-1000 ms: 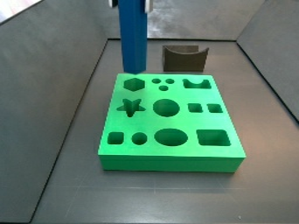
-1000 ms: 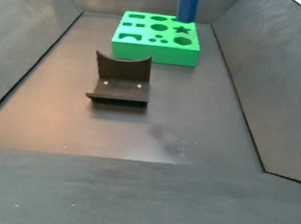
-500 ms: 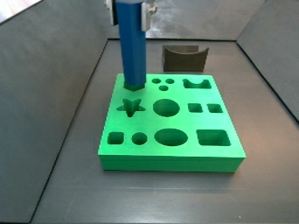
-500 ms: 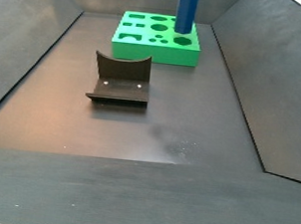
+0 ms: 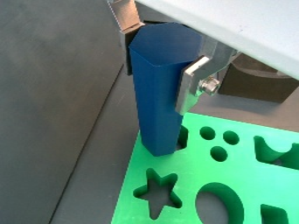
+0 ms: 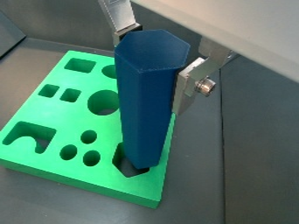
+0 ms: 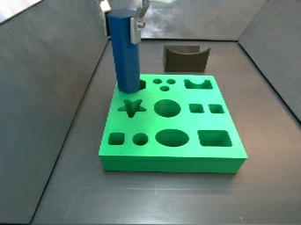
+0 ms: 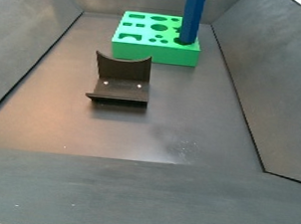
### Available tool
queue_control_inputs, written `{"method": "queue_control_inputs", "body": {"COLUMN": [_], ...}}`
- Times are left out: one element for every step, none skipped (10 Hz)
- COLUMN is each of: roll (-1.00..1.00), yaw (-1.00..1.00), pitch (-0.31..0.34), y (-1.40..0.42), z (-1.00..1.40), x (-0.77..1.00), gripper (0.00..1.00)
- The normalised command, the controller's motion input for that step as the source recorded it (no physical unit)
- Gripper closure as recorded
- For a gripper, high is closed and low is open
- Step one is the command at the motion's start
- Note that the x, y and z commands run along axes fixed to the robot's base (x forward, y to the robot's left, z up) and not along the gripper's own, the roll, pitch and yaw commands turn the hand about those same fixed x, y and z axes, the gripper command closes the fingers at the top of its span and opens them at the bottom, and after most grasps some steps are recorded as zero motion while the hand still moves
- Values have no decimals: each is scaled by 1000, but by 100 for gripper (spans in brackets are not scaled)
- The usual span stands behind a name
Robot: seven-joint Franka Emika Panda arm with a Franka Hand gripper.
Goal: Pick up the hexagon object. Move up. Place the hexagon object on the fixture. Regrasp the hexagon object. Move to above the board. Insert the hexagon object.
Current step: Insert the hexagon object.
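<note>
The hexagon object (image 7: 125, 54) stands upright over the corner of the board (image 7: 177, 149), and its lower end is near the hexagonal hole there, in both side views. In a wrist view the tip is still above the board, off to one side of that hole (image 6: 132, 163), so the bar isn't started in yet. The claw (image 6: 152, 52) has it by the upper part: one silver finger (image 6: 190, 80) lies flat against a blue face, and a second plate shows on the far side near the top, so the claw is closed on the bar, gripping across its width. From a wrist view the bar reads straight, not tilted, its flats lined up with the hole's edges as far as I can judge.

Where does that leave the job? The fixture (image 8: 119, 78) sits bare on the dark surface, well apart from the board, nothing resting in its notch. So the pick-up, the stop at the fixture and the regrasp look finished, and the carry to the board too. What's left, by my reading, is the insertion: bringing the bar over the hole, pressing it down until it seats, then letting go. Every hole on the board is empty.
</note>
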Motion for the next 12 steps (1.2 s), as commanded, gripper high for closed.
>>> {"method": "queue_control_inputs", "body": {"roll": [-11,-29,0,-36,-30,-26,-4,0,-10,-30,-33,-41], "yaw": [-40,-111,-220,-280,-303,-294,-229,-86,0,31,177,326], "pitch": [0,0,0,0,0,0,0,0,0,0,0,-24], "y": [249,254,140,34,0,0,0,11,63,63,80,89], "z": [-140,-174,-269,-326,-346,-349,-340,-331,-386,-411,-471,-523], "x": [163,140,0,203,374,369,363,283,194,146,117,34], "gripper": [100,100,100,100,100,100,100,100,100,100,100,100]}}
